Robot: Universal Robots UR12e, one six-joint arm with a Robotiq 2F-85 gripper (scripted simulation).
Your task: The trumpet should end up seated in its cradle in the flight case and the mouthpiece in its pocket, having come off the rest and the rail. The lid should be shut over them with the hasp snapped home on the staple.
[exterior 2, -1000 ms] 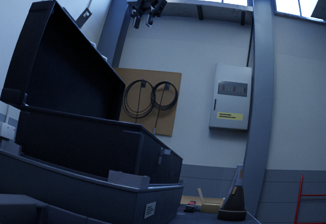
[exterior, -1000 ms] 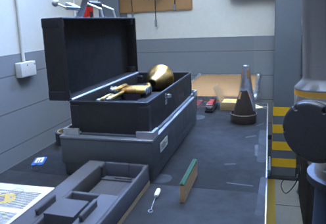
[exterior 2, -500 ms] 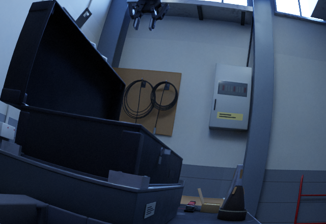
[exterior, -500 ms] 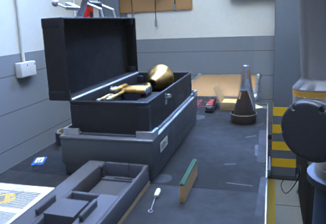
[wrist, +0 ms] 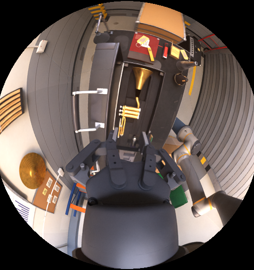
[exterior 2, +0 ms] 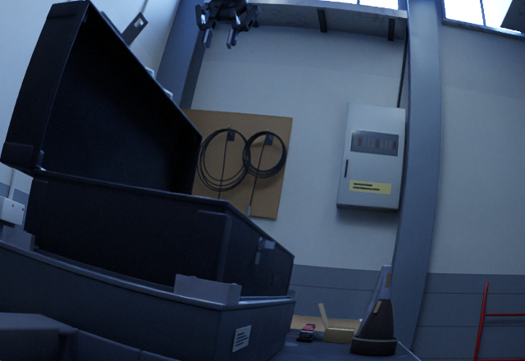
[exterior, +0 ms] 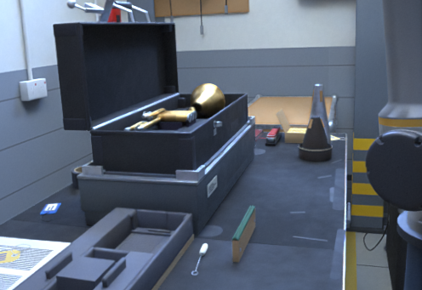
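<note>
My gripper (exterior 2: 218, 39) hangs high above the near end of the flight case, open and empty. The brass trumpet (exterior: 181, 110) lies in the cradle of the open case (exterior: 170, 143), its bell toward the far end. From the wrist camera the trumpet (wrist: 133, 105) runs lengthwise down the case, and a small silver mouthpiece (wrist: 134, 139) sits in a pocket at the near end, between my fingers (wrist: 130, 137). The lid (exterior: 115, 69) stands upright. A small staple (exterior: 217, 124) shows on the front wall of the case.
A grey foam tray (exterior: 115, 250) lies in front of the case plinth. A cone-shaped mute (exterior: 315, 131) stands on the far right of the bench, a green-topped block (exterior: 243, 233) and a small brush (exterior: 200, 257) lie near the front, and the bench edge runs along the right.
</note>
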